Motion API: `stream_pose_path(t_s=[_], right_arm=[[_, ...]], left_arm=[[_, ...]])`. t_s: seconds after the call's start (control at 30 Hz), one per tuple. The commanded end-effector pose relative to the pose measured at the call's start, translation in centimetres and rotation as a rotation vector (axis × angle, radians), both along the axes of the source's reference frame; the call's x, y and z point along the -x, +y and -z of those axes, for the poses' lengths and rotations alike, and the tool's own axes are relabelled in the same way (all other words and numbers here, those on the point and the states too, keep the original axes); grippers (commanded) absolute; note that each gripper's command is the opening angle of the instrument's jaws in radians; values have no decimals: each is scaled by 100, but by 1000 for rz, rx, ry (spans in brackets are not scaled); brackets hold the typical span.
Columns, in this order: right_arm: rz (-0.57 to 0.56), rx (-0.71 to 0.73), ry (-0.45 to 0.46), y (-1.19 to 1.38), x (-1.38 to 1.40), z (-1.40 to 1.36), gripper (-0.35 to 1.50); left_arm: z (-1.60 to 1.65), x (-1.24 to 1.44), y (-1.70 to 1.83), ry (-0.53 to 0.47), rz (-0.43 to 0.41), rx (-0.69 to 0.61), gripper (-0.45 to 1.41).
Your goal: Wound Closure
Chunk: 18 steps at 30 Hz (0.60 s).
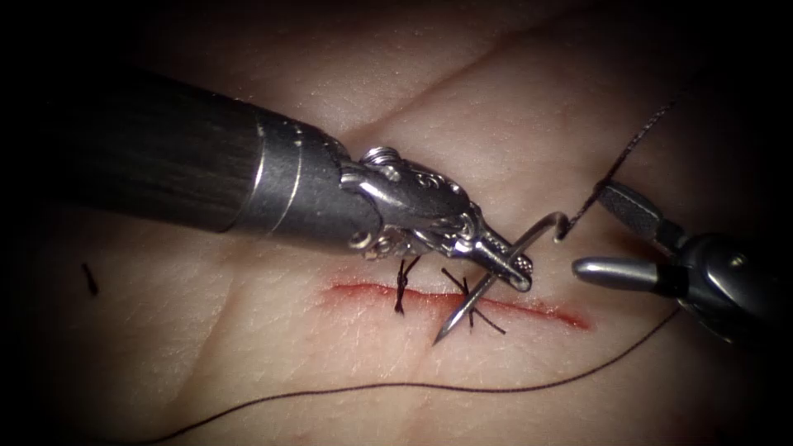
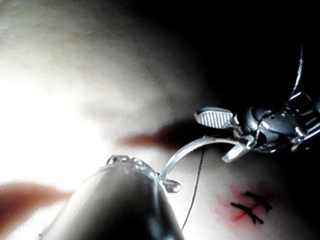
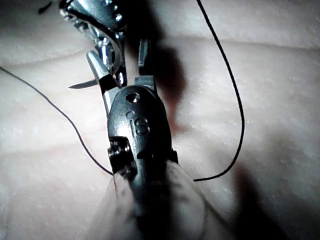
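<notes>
1. Right over the cut [image 1: 462, 299], the needle [image 1: 487, 289] hangs clear of the tissue [image 1: 248, 347], its sharp point aimed down at the near edge beside two dark stitches [image 1: 402, 285].
2. Gripping it about mid-curve, the left end effector [image 1: 516, 268] is clenched on the needle; the swaged end hooks up to the right of the jaws.
3. From that end the thread [image 1: 624, 153] rises away to the upper right, and another run of it lies slack across the tissue below the cut.
4. Just right of the needle's tail, the right end effector [image 1: 611, 235] stands released, jaws spread, grasping nothing.
5. Red fluid [image 1: 355, 289] lines the cut, and a cut end of thread [image 1: 89, 279] lies well off to the left.
</notes>
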<state>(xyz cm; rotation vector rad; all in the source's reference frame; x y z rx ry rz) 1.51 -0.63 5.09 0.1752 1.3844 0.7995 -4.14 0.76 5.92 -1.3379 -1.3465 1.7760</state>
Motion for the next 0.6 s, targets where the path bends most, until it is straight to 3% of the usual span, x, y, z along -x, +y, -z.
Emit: stream_pose_path(t_s=[0.03, 0.23, 0.6], right_arm=[[-31, -1, -28, -1, -2, -11, 138], [-54, -5, -107, -4, -16, -12, 140], [-38, -6, -101, -6, -39, -13, 138]], left_arm=[[-5, 6, 0, -4, 6, -2, -45], [-6, 13, 4, -8, 50, -1, -45], [-12, 20, -1, -8, 72, 30, -45]])
